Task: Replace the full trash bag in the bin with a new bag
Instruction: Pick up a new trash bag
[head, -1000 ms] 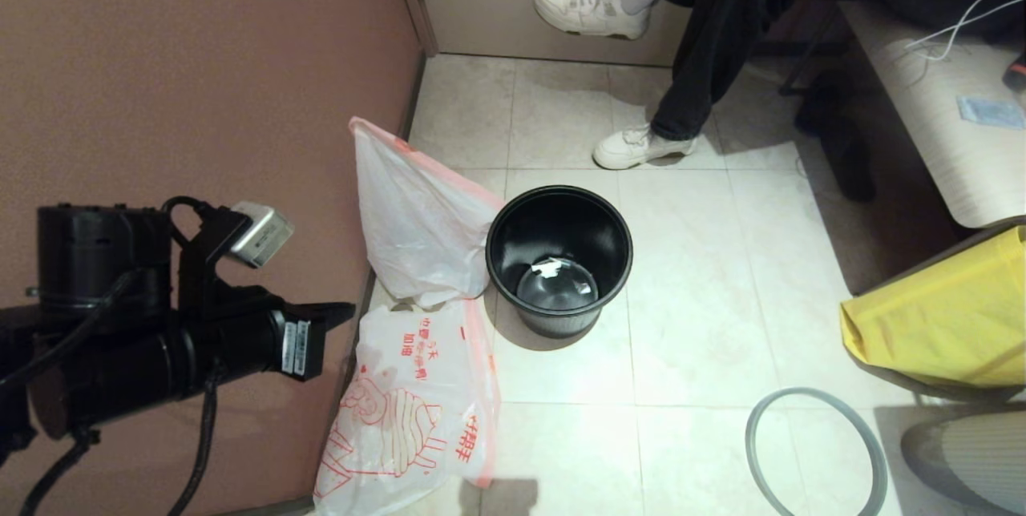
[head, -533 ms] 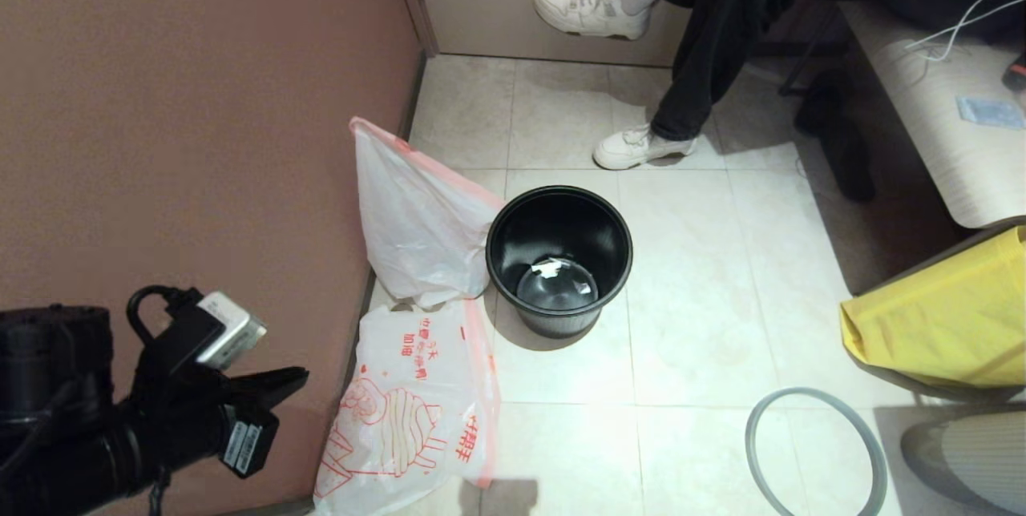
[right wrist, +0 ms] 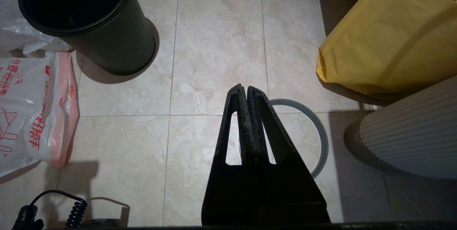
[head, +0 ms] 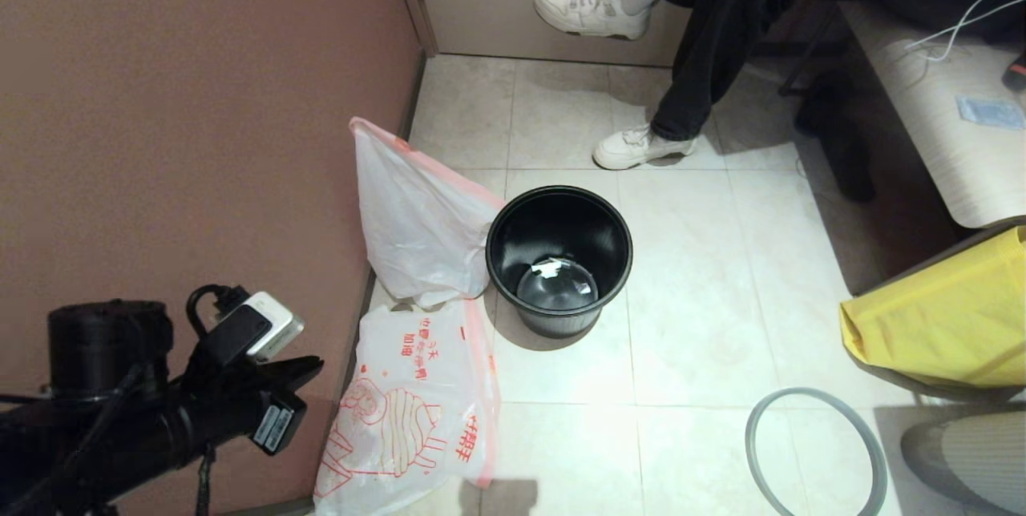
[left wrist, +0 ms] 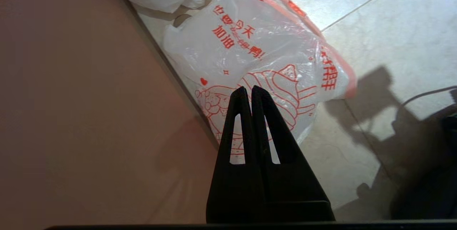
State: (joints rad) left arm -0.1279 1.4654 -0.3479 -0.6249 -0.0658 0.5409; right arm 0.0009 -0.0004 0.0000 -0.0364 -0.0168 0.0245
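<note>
The bin [head: 561, 227] is a small black tub standing without a liner on the tiled floor, also seen in the right wrist view [right wrist: 107, 44]. Its grey ring rim [head: 809, 393] lies apart on the floor at the near right. The full trash bag [head: 417, 227], white with pink edges, leans on the wall beside the bin. The new bag [head: 409, 412] with a red cartoon print lies flat in front of it. My left gripper [head: 319, 362] is shut and empty, hovering over the new bag [left wrist: 257, 55]. My right gripper [right wrist: 242, 87] is shut, empty, above the ring [right wrist: 324, 140].
A brown wall [head: 200, 99] runs close along the left. A seated person's shoe [head: 641, 146] rests behind the bin. A yellow bag [head: 946, 316] and a white ribbed object [head: 970, 452] crowd the near right, below a bench [head: 938, 99].
My left arm dropped down and back along the wall, then edged slightly forward and up. Bags, bin and ring have not moved.
</note>
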